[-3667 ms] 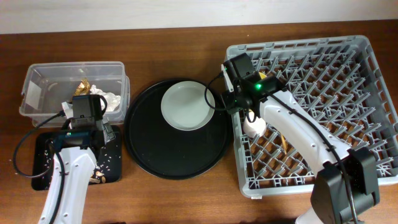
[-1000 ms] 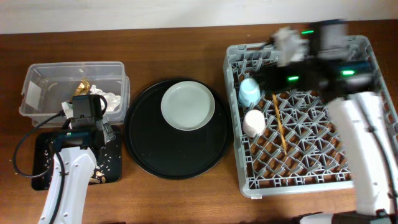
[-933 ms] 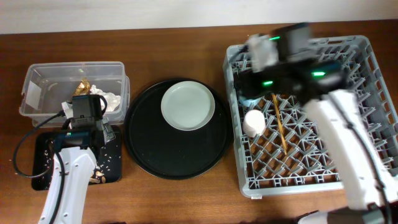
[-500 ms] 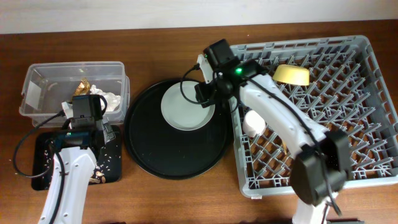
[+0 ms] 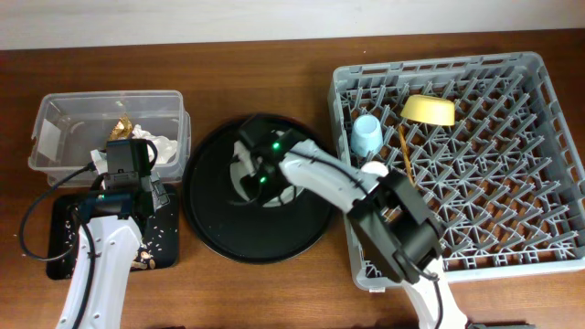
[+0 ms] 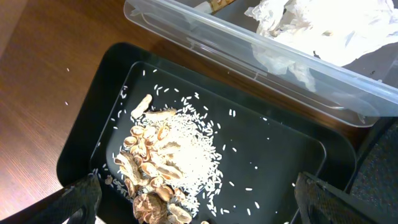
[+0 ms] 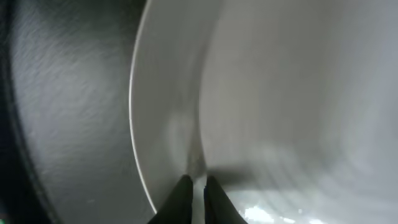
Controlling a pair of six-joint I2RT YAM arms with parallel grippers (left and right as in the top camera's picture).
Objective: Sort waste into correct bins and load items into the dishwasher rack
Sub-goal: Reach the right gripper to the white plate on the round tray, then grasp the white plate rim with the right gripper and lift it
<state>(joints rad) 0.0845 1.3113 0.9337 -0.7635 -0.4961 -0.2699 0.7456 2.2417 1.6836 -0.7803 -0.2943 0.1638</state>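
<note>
My right gripper (image 5: pixel 250 177) is low over the large round black tray and hides most of the pale grey plate (image 5: pixel 242 157). In the right wrist view its fingers (image 7: pixel 194 190) are shut inside the plate's rim (image 7: pixel 298 93). My left gripper (image 6: pixel 199 205) is open and empty above the shallow black tray (image 6: pixel 280 155), which holds the food scraps (image 6: pixel 155 168). The clear tub (image 5: pixel 55 119) holds the white tissue (image 5: pixel 164 146) and the brown-gold wrapper (image 5: pixel 122 125). The grey rack (image 5: pixel 512 183) holds the yellow bowl (image 5: pixel 429 110), the light-blue cup (image 5: pixel 367 135) and a chopstick (image 5: pixel 403 151). The pale cup (image 5: pixel 373 168) is mostly hidden by my right arm.
The round black tray (image 5: pixel 210 219) lies between the tub and the rack. My right arm crosses the rack's left wall. The shallow black tray (image 5: pixel 59 228) sits in front of the tub, with rice grains scattered in it.
My right arm left the rack, with the yellow bowl now resting at its back, and swung left over the plate, fingers shut inside its rim. The left arm has not moved.
</note>
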